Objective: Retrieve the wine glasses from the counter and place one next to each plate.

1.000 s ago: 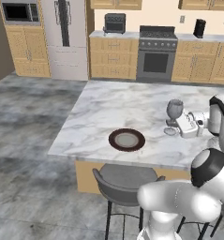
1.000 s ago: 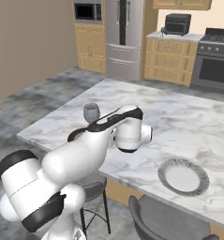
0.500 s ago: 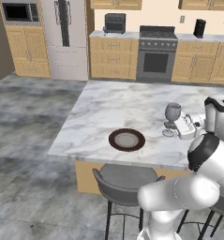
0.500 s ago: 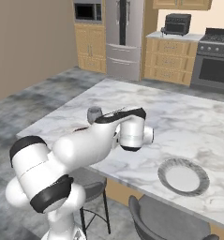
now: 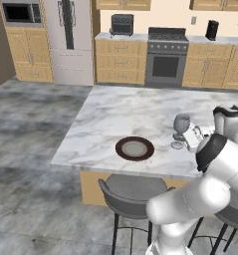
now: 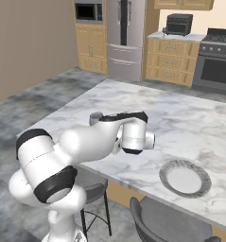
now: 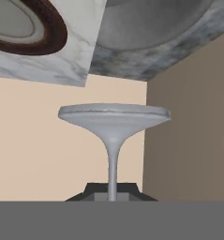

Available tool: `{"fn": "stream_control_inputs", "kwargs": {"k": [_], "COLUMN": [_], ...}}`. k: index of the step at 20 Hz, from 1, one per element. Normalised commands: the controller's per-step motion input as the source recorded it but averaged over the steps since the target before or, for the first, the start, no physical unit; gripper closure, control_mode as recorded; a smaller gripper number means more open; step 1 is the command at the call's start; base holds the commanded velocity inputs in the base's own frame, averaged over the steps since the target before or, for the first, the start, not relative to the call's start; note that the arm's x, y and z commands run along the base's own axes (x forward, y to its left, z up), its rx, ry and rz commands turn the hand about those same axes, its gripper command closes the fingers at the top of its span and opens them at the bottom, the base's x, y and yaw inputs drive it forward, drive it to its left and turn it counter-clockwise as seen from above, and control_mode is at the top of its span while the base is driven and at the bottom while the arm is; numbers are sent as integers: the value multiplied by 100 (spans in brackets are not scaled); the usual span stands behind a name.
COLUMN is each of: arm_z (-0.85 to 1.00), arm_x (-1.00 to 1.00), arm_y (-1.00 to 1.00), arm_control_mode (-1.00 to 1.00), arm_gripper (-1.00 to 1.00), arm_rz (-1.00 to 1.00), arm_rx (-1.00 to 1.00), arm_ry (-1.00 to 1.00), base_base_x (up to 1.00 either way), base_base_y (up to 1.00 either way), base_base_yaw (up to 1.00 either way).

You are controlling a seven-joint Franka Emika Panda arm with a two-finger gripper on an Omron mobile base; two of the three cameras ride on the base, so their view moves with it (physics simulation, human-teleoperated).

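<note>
The left base view shows a wine glass [image 5: 180, 130] standing upright over the marble bench [image 5: 140, 114], right of the dark plate [image 5: 135, 149] and apart from it. Its foot hangs in the air, well above the bench surface. The gripper [image 5: 190, 138] is at the stem from the right side, closed tight on it.

The hand view shows what the base views cannot: the stem [image 7: 112, 168] runs straight down between the two dark finger tips, pinched there, and the round foot [image 7: 114, 117] spreads wide above. This view is rolled over, so the dark plate [image 7: 24, 26] and a strip of marble hang at its upper left.

The right base view shows the second plate [image 6: 185, 177], pale grey, near the bench's near edge on the right; it does not appear in the left base view. Here the white arm covers most of the glass, and just a bit of rim [image 6: 95, 116] peeks out at the left of the hand.

A stool [image 5: 133, 197] stands at the near side of the bench below the dark plate. Along the far wall are a fridge [image 5: 68, 40] and a stove [image 5: 166, 57].

No writing or brand marks can be read anywhere.
</note>
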Motion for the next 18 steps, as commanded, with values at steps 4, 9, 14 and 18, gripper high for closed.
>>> {"fn": "stream_control_inputs", "kwargs": {"k": [4, 9, 14, 18], "arm_z": [-17, -20, -18, -18], "arm_x": [10, 14, 10, 7], "arm_y": [0, 0, 0, 0], "arm_control_mode": [-100, -100, -100, -100], "arm_gripper": [100, 100, 100, 100], "arm_rz": [0, 0, 0, 0], "arm_rx": [0, 0, 0, 0], "arm_ry": [0, 0, 0, 0], "base_base_x": [0, 0, 0, 0], "base_base_y": [0, 0, 0, 0], "base_base_yaw": [0, 0, 0, 0]}}
